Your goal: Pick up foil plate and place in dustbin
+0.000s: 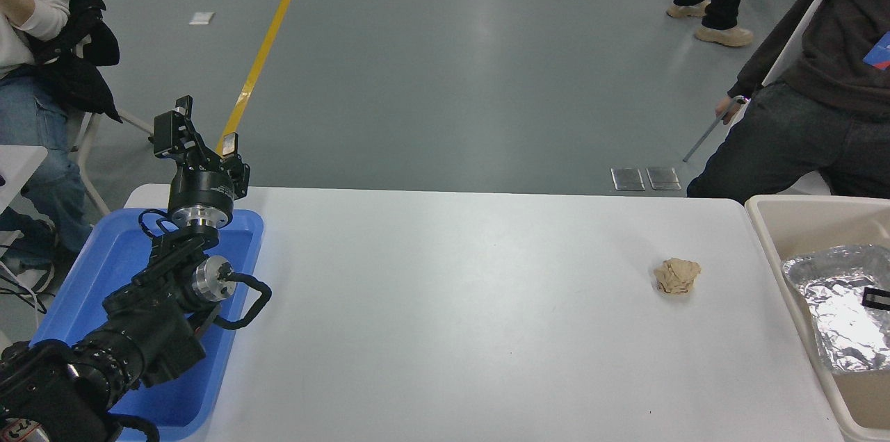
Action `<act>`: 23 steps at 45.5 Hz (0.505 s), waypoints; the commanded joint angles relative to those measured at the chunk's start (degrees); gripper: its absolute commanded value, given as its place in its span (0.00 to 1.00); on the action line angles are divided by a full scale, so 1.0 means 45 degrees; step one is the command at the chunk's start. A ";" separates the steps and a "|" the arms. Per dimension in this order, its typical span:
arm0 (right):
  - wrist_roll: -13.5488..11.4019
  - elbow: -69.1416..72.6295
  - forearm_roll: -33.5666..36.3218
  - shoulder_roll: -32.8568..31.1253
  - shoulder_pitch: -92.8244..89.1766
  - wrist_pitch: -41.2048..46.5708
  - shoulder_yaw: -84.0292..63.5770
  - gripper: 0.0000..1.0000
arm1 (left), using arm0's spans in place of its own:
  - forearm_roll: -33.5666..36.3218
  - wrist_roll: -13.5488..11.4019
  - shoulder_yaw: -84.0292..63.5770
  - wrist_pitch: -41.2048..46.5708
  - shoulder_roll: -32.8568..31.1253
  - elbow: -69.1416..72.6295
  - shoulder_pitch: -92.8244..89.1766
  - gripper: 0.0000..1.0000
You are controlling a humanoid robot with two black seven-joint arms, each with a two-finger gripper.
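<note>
Blue tray [76, 289] at the left lies under the parked left gripper [198, 140], its fingers spread wide and empty. On the table's right side sits a crumpled paper ball [676, 276]. Farther right, the foil plate [834, 310] lies inside the dustbin [768, 233]; it looks light, flimsy and crush-prone (best pinched at its rim). Only a dark tip of the right gripper [876, 298] shows, so I cannot tell its state.

The left arm rose from the seven o'clock corner toward eleven o'clock, its wrist bent upward. The left gripper [197, 134] stood raised with its two fingers spread apart. At three o'clock, only a small black tip of the right gripper [876, 298] showed.
</note>
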 commanded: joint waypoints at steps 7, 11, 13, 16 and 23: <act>-0.0666 0.4777 -0.0572 -0.2554 0.3953 0.1196 -0.0882 1.00 | 0.0000 0.0021 0.0000 0.0000 -0.0018 0.0000 -0.0020 1.00; -0.0646 0.4679 -0.0592 -0.2534 0.4540 0.1196 -0.1625 1.00 | 0.0000 0.0021 0.0000 0.0000 -0.0019 0.0000 0.0000 1.00; -0.0646 0.4659 -0.0631 -0.2554 0.4638 0.1196 -0.1801 1.00 | 0.0019 0.0002 0.0000 0.0000 -0.0018 0.0000 0.0000 1.00; -0.0646 0.4601 -0.0631 -0.2573 0.4658 0.1196 -0.1861 1.00 | 0.0000 0.0002 0.0000 0.0000 -0.0019 0.0000 0.0000 1.00; -0.0646 0.4737 -0.0573 -0.2612 0.4911 0.1216 -0.1880 1.00 | 0.0020 0.0021 0.0000 0.0000 0.0001 0.0000 -0.0020 1.00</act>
